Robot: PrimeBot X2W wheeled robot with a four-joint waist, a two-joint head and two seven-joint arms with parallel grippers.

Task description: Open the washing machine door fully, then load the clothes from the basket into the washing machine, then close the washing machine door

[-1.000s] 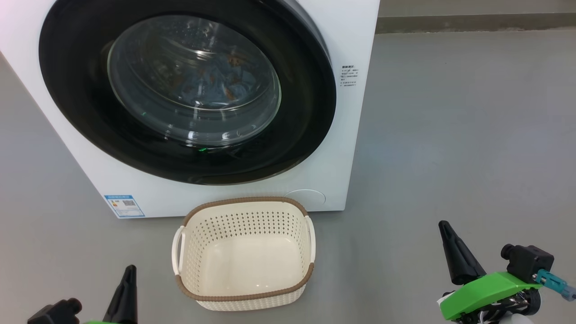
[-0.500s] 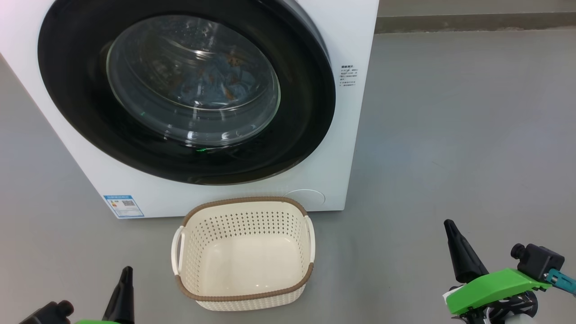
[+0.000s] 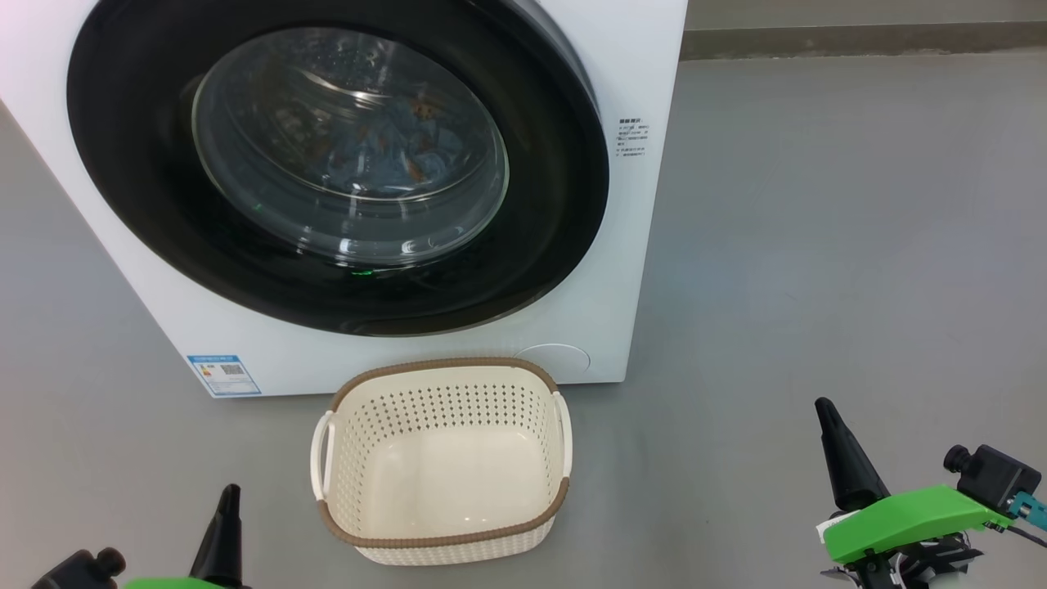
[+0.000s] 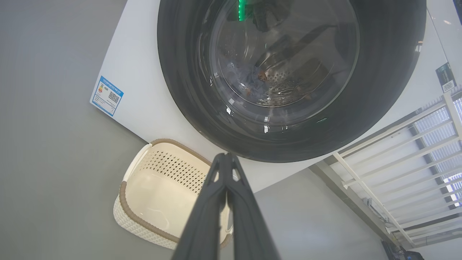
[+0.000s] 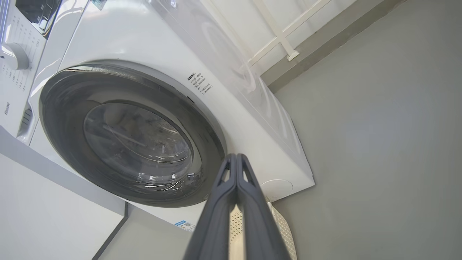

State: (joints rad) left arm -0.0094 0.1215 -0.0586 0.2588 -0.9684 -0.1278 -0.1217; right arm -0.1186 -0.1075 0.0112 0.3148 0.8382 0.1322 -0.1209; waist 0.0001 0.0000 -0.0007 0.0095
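With left gripper (image 4: 225, 157) and right gripper (image 5: 236, 157) both clenched empty, expect the washing machine door (image 3: 343, 155), upper left, to handle rigid and slick; grip it at the rim.

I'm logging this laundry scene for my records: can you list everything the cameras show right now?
washing machine: one, white, on the floor
washing machine door: one, glossy black rim around clear glass, shut on the machine's front
clothes: count unclear, light blue with orange-brown print, inside the drum behind the glass
basket: one, cream with brown rim, on the floor before the machine, empty
label sticker: one, blue, lower left corner of the machine's front
floor: grey, all around
railing: one, white, beyond the machine
left pincer: one, dark fingers, shut, low left of the basket
right pincer: one, dark fingers, shut, low right of the basket
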